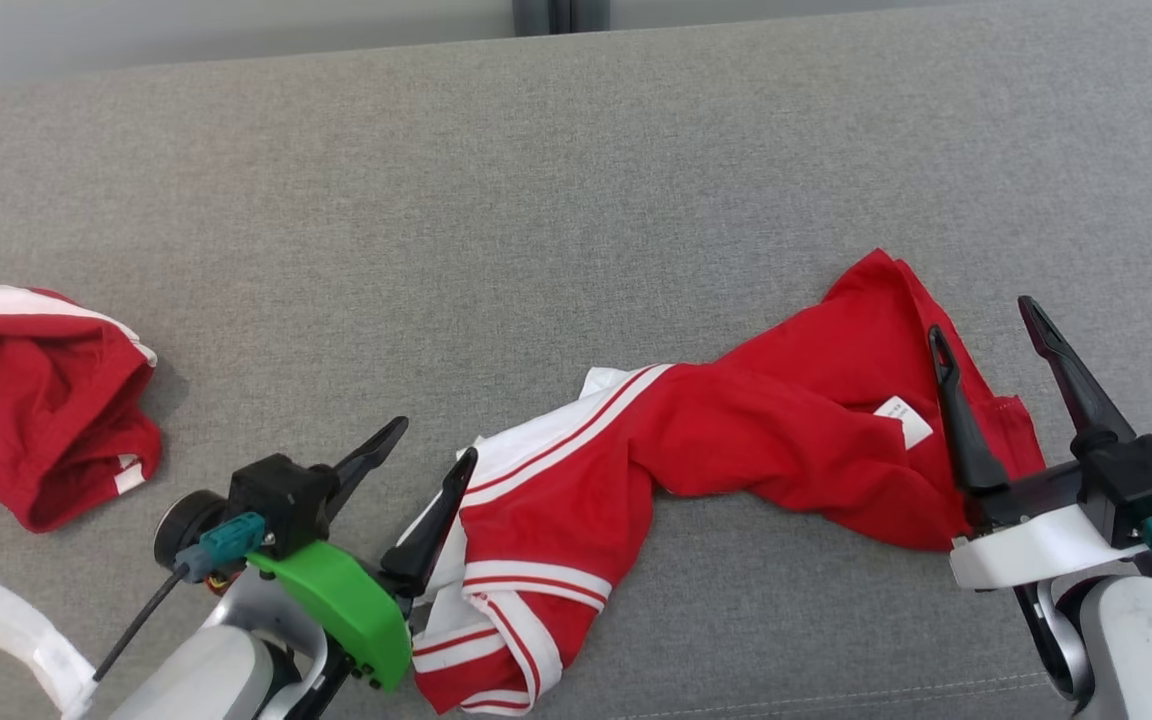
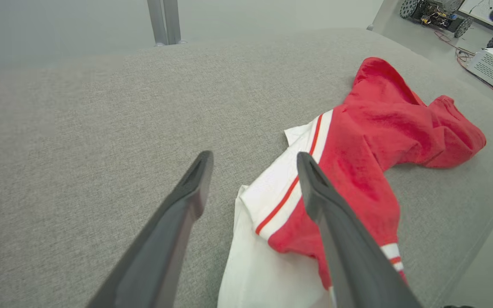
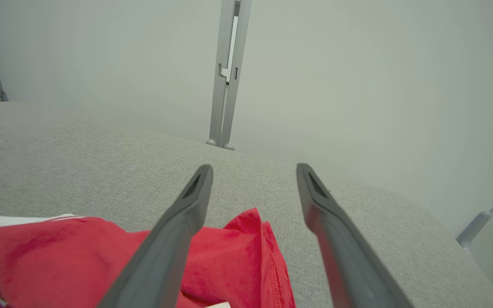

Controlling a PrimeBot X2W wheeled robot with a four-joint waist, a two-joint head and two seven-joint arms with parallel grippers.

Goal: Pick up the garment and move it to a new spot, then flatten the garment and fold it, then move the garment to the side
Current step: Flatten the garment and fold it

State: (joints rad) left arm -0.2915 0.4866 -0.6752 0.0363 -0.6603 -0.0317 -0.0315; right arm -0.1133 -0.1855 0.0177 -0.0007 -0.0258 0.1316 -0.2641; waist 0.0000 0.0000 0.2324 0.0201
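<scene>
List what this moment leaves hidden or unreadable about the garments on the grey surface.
- Head view: second red garment, cut off by the left edge.
- Head view: white label on the striped garment, print too small to read.
- Left wrist view: striped garment's near end, off the bottom edge and behind a finger of the left gripper.
- Head view: white strip, unidentifiable.
</scene>
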